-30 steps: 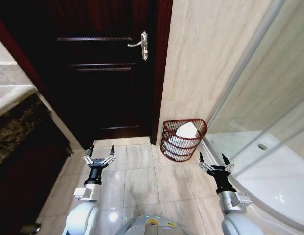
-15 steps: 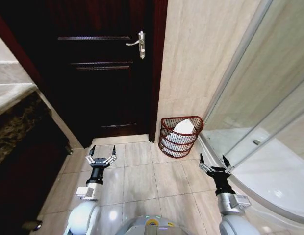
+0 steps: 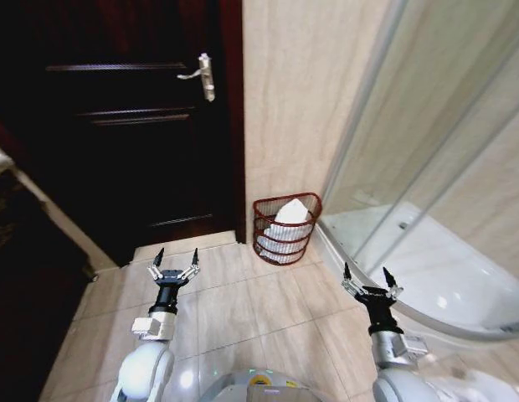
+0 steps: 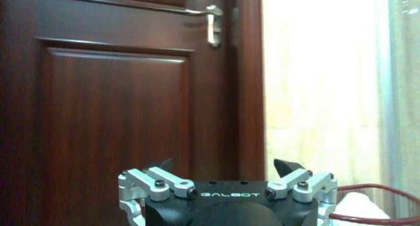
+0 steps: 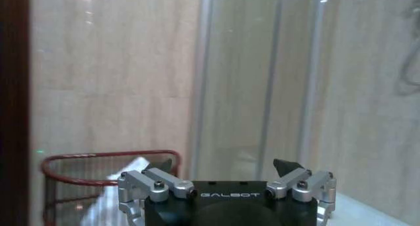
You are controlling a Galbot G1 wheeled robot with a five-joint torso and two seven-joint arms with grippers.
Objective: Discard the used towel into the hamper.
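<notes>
The hamper [image 3: 286, 229] is parked on the tiled floor [image 3: 243, 310] against the wall, between the dark door [image 3: 134, 126] and the shower tray [image 3: 427, 285], with a white towel [image 3: 290, 213] stuffed inside. The left gripper [image 3: 175, 265] and right gripper [image 3: 366, 280] are held low over the floor, fingers spread wide, nothing gripped.

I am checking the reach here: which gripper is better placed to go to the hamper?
Probably the right gripper: the hamper stands nearer its side, by the shower. The left gripper faces the door. Both are open and empty.
</notes>
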